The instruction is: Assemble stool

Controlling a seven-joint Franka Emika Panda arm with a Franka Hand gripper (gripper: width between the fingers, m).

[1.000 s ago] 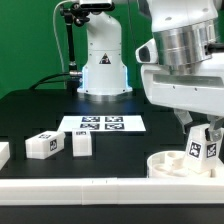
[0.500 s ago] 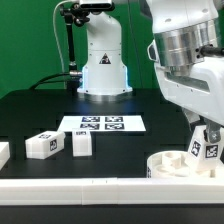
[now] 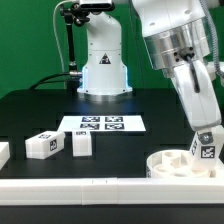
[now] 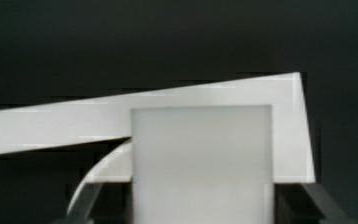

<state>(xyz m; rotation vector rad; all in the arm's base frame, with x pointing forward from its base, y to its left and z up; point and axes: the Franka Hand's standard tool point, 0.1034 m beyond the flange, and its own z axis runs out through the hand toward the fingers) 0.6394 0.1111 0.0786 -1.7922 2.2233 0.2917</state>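
Note:
The round white seat (image 3: 178, 163) lies at the exterior view's right front, sockets up. My gripper (image 3: 205, 142) is shut on a white tagged leg (image 3: 208, 151) and holds it tilted over the seat's right part, its lower end at or in a socket; I cannot tell which. In the wrist view the leg (image 4: 202, 155) fills the middle between my gripper's (image 4: 202, 216) dark fingers (image 4: 91, 205), with the seat's curved rim (image 4: 98, 172) behind it. Two more tagged legs (image 3: 42, 145) (image 3: 82, 144) lie on the black table at the left.
The marker board (image 3: 102, 124) lies mid-table before the robot base (image 3: 104, 70). A long white rail (image 3: 90, 187) runs along the front edge. A white piece (image 3: 3, 152) is cut off by the exterior view's left edge.
The arm's wrist has turned in place. The held leg has stayed at the seat, now turned about its long axis.

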